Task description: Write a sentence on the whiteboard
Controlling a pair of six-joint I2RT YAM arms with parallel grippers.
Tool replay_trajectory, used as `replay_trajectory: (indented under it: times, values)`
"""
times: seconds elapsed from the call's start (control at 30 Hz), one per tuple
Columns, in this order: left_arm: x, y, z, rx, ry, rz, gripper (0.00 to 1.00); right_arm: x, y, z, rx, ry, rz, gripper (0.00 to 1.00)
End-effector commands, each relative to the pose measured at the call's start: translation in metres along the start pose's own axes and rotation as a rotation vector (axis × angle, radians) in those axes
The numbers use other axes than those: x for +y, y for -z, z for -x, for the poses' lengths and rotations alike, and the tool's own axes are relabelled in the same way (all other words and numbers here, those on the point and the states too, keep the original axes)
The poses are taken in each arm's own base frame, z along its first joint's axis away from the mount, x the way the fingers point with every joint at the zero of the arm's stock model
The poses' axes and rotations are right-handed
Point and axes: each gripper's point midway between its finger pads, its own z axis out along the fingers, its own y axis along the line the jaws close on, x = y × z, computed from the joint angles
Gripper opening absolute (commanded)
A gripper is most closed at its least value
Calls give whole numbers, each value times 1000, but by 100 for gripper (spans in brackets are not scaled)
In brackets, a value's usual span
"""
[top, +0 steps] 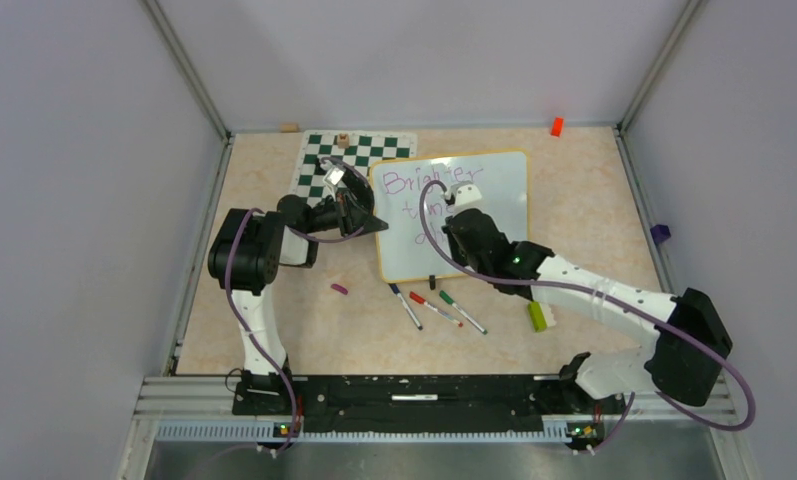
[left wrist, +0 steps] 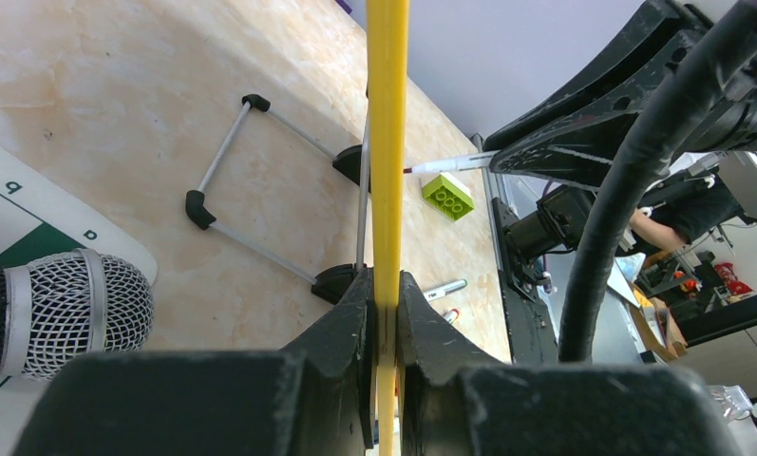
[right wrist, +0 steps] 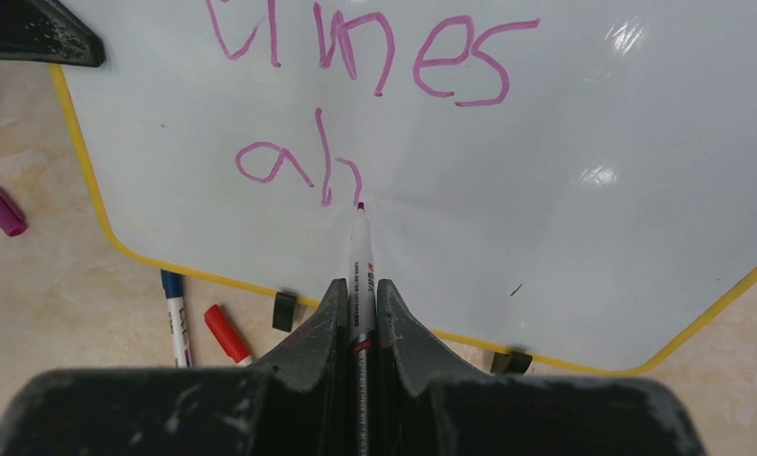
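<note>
Both jaws clamped: left gripper [left wrist: 384, 318] on whiteboard [top: 504, 190] rim, right gripper [right wrist: 360, 296] on marker [right wrist: 360, 252], tip pointing at board. Board's long axis runs L-R. Right wrist cam reads sentence [right wrist: 355, 57] thru "ah"; arm covers only part of the writing in top view.

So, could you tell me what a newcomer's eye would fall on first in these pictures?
The purple sentence on the whiteboard in the middle of the table stands out, with its last line reaching only "ah". The right gripper holds a marker with its tip at the end of those letters. The left gripper is clamped on the board's yellow rim at its left side.
</note>
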Motion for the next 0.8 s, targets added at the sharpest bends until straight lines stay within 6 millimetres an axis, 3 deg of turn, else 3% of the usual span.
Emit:
replay_trajectory:
  times: [0.0, 0.77]
  values:
    - [-17, -4, 12, -9, -119, -42, 0, -3, 19, 44, -118, -48, 19, 0]
    - [-17, -4, 12, -7, -116, -43, 0, -9, -7, 30, -94, -11, -60, 0]
